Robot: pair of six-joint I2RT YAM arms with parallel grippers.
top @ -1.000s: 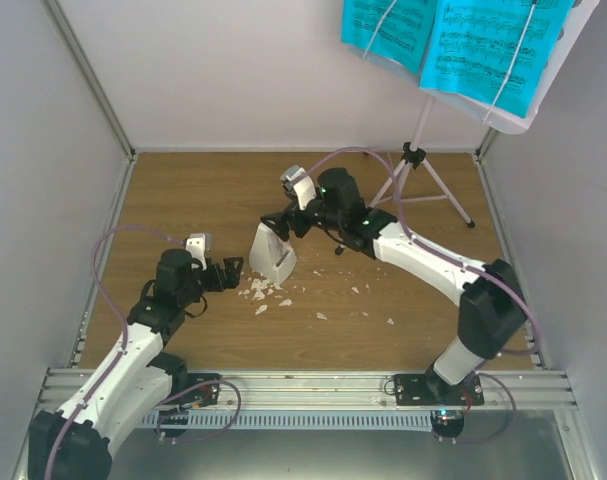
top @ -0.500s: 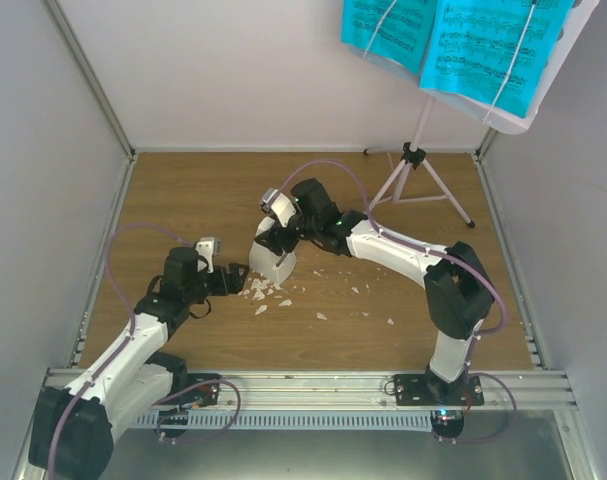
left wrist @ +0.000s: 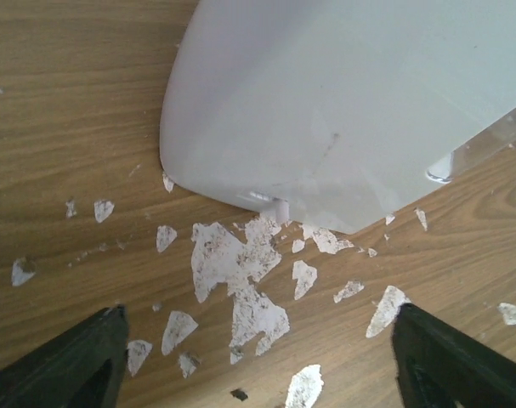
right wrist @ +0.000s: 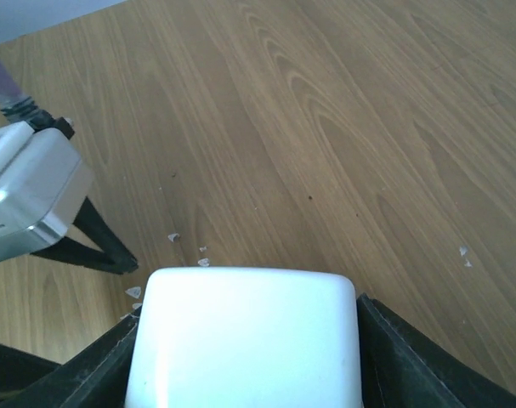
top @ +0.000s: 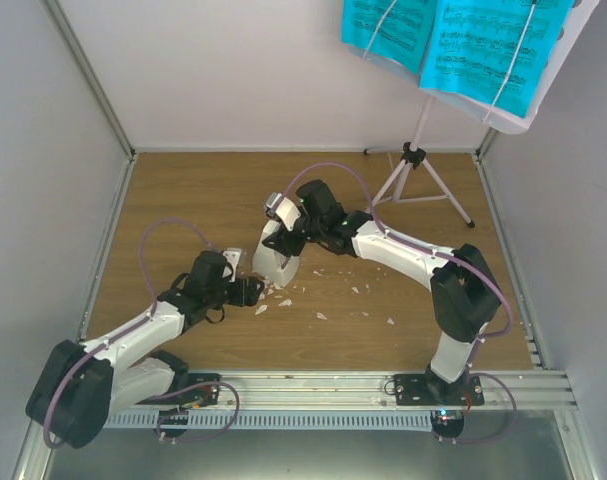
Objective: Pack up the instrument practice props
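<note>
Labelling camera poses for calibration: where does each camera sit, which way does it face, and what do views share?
Top external: above and behind the bases, looking down on the table; left arm and right arm show.
Left wrist: low over the table, facing the metronome base and crumbs; left gripper fingertips show.
Right wrist: above the metronome, looking down; right gripper fingers flank it.
Shared: all three show the metronome.

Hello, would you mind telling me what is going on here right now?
The right claw straddles the top of the white metronome, fingers close against its sides; a firm grip is unclear. The left claw sits open at its base, over white crumbs. The music stand with cyan sheet music stands untouched at the back.
</note>
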